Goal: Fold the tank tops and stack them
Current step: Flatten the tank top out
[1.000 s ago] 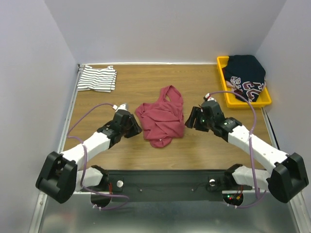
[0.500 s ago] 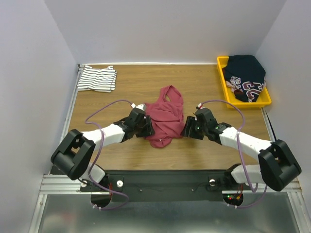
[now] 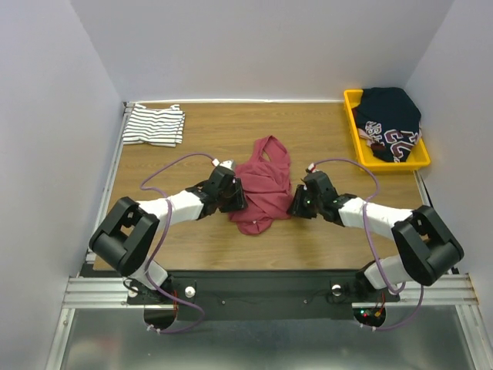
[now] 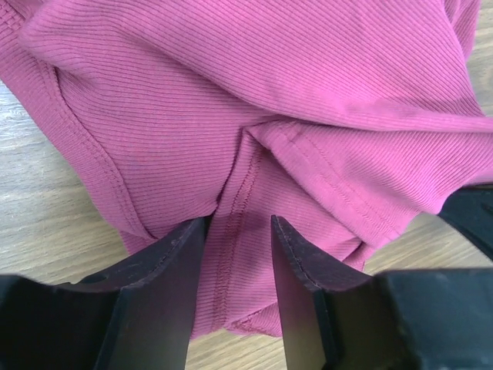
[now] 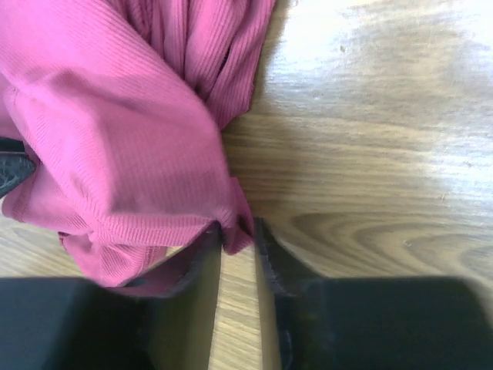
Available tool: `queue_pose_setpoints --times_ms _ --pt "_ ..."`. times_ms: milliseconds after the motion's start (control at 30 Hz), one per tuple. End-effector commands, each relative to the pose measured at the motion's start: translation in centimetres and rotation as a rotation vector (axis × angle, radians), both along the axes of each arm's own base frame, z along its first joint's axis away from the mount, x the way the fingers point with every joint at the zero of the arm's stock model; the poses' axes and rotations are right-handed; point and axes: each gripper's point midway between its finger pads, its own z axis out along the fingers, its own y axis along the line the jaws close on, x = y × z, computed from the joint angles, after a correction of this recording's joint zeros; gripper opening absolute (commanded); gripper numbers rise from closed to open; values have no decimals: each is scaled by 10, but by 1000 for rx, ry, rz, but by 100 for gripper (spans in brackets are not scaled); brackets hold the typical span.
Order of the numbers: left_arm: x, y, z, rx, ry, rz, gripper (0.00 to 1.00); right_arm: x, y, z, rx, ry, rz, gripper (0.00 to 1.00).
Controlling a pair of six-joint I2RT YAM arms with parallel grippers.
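Note:
The maroon tank top [image 3: 258,185] lies crumpled in the middle of the wooden table. My left gripper [image 3: 235,199] is at its left edge. In the left wrist view the jaws [image 4: 237,231] stand narrow, with a seamed fold of the maroon cloth [image 4: 269,92] between them. My right gripper [image 3: 295,204] is at the top's right edge. In the right wrist view its jaws [image 5: 239,231] are nearly together, pinching a corner of the maroon cloth [image 5: 115,131] down at the table. The striped white tank top [image 3: 154,126] lies folded at the far left corner.
A yellow tray [image 3: 350,123] at the far right holds a dark printed garment [image 3: 391,119]. Grey walls close in the table on the left, back and right. A metal rail [image 3: 108,193] runs along the left edge.
Both arms have reached inward and lower, from beside the maroon top to its left and right edges. Their jaws now stand around the cloth. The top itself has barely shifted.

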Motion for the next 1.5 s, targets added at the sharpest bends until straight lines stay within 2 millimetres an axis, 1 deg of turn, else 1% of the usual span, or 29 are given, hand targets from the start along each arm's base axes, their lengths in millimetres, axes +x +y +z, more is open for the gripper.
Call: queue_pose_setpoints --times_ms 0,33,67,100,133,233,267,300,333,367,400,467,600,633,667,733,800,833,933,1067,1200,1233,1267,1300,1333,1367,1400,1433,1467 --pt "7 -8 8 -16 -34 -15 47 19 9 29 51 -99 -24 22" --pt "7 -8 6 -14 -31 -15 46 21 10 36 62 -114 -31 15" --pt "8 -9 7 -16 -32 -16 45 22 11 42 71 -123 -35 12" --pt "8 -10 6 -17 -33 -18 40 26 7 49 65 -144 -56 10" --pt "8 -12 7 -25 -33 -25 38 27 7 59 76 -164 -63 6" --pt "10 -21 14 -61 -41 -46 26 33 4 82 74 -198 -88 4" --pt "13 -24 21 -82 -56 -50 20 36 3 95 76 -219 -100 3" --pt "13 -26 24 -90 -58 -51 17 36 2 100 75 -227 -103 3" --pt "14 -29 31 -107 -67 -56 13 35 0 104 67 -225 -107 3" --pt "15 -30 35 -116 -74 -58 10 37 -1 114 76 -247 -113 3" --pt "18 -33 42 -128 -86 -58 5 40 -1 125 78 -269 -122 3" --pt "22 -35 59 -147 -114 -49 0 43 -3 139 78 -289 -131 3" --pt "31 -30 88 -164 -170 -1 0 46 -9 153 53 -310 -150 3" --pt "35 -22 98 -154 -196 44 0 47 -11 157 37 -316 -156 3" --pt "39 -19 108 -154 -217 65 0 49 -14 158 24 -316 -164 3" --pt "47 -5 119 -126 -254 140 0 52 -22 163 -11 -331 -194 3" --pt "50 6 135 -128 -292 195 0 50 -28 163 -33 -332 -207 3" --pt "49 16 139 -107 -303 226 0 50 -32 163 -47 -334 -220 3" --pt "50 29 149 -93 -334 273 0 50 -36 164 -59 -337 -232 3" --pt "51 40 149 -64 -329 314 0 52 -39 167 -78 -347 -244 4" --pt "54 50 160 -65 -351 356 0 58 -46 177 -106 -370 -271 4" --pt "56 53 164 -67 -357 367 0 62 -47 188 -109 -394 -276 4" --pt "58 55 174 -79 -375 375 0 65 -50 190 -119 -393 -281 4" --pt "62 58 182 -87 -388 383 0 74 -54 209 -118 -430 -296 5" --pt "64 57 190 -97 -402 382 0 78 -55 218 -123 -447 -301 4" --pt "71 54 213 -121 -445 377 0 86 -56 228 -132 -465 -311 4" --pt "75 54 227 -132 -467 377 0 93 -59 238 -151 -488 -311 4" --pt "81 51 236 -131 -477 371 0 104 -58 271 -125 -548 -324 4" --pt "85 50 248 -128 -492 371 0 114 -64 284 -135 -572 -339 4"
